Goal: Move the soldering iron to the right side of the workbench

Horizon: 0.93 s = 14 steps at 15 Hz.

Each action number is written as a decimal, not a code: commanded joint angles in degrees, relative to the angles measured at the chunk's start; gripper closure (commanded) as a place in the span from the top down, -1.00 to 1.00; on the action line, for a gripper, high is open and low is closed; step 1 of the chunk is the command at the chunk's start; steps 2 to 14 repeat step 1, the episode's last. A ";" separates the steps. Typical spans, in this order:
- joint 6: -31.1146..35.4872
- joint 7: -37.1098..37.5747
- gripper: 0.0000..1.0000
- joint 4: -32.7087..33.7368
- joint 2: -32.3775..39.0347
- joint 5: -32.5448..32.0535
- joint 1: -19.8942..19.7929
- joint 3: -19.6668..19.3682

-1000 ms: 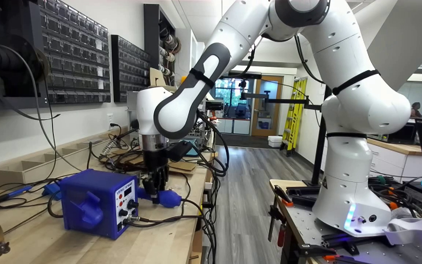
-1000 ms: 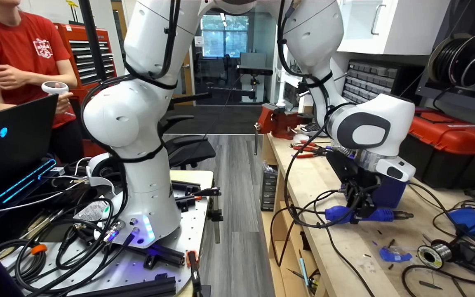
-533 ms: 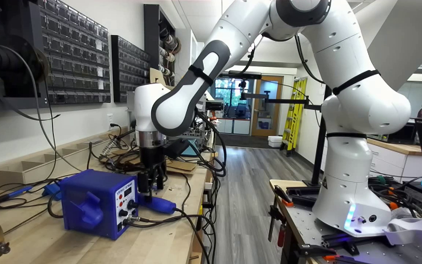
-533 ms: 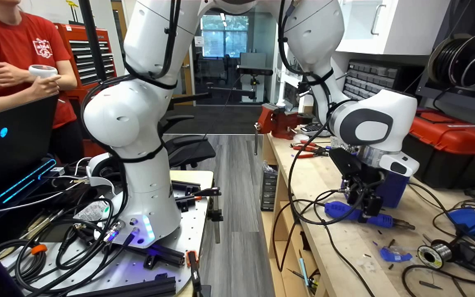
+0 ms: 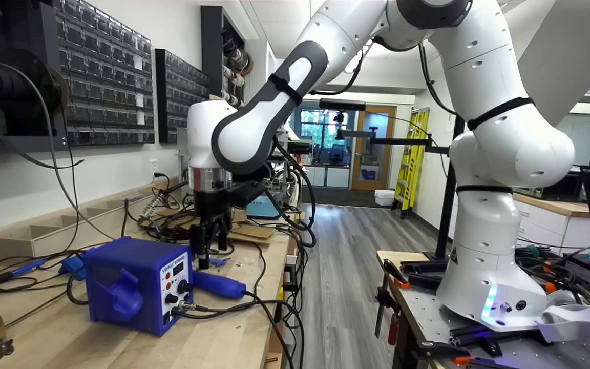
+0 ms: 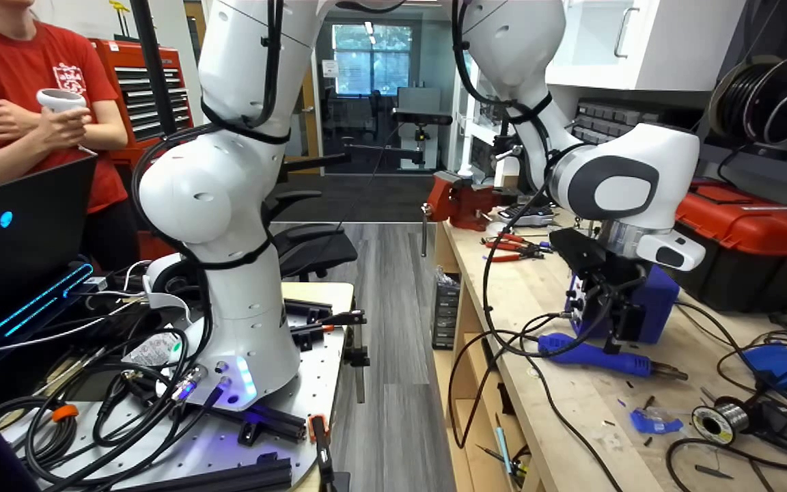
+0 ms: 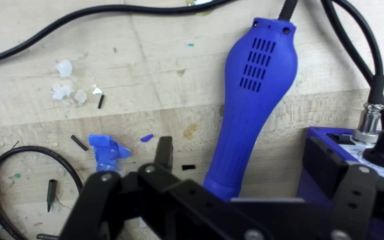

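The soldering iron is the blue handpiece [image 7: 262,70] with a vented, bulging end and a dark cord. It lies on the light wood workbench [image 5: 223,338] beside the blue station box. Its metal nozzle [image 6: 669,371] shows in an exterior view but is hidden behind my gripper in the wrist view. The gripper [image 7: 245,158] stands open, its fingers spread wide on either side of the handpiece as seen from above. In an exterior view the gripper [image 6: 619,338] hangs just above the handpiece [image 6: 629,364], and nothing is held.
The blue station box [image 5: 131,287] stands close to the gripper. Black cables [image 6: 537,318] loop over the bench edge. A solder spool [image 6: 721,418], blue scraps [image 7: 107,151] and a slim blue pen tool [image 5: 28,269] lie around. A red-lidded toolbox [image 6: 755,225] stands behind.
The fingers have opened and let go of the soldering iron, which has come to rest lower on the bench. My gripper has then risen from it.
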 commanded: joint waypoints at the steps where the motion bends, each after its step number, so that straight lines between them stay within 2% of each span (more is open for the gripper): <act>1: -0.62 0.21 1.00 -0.05 -0.57 0.13 0.18 -0.16; 14: -0.62 0.21 1.00 -0.05 -0.57 0.13 0.18 -0.16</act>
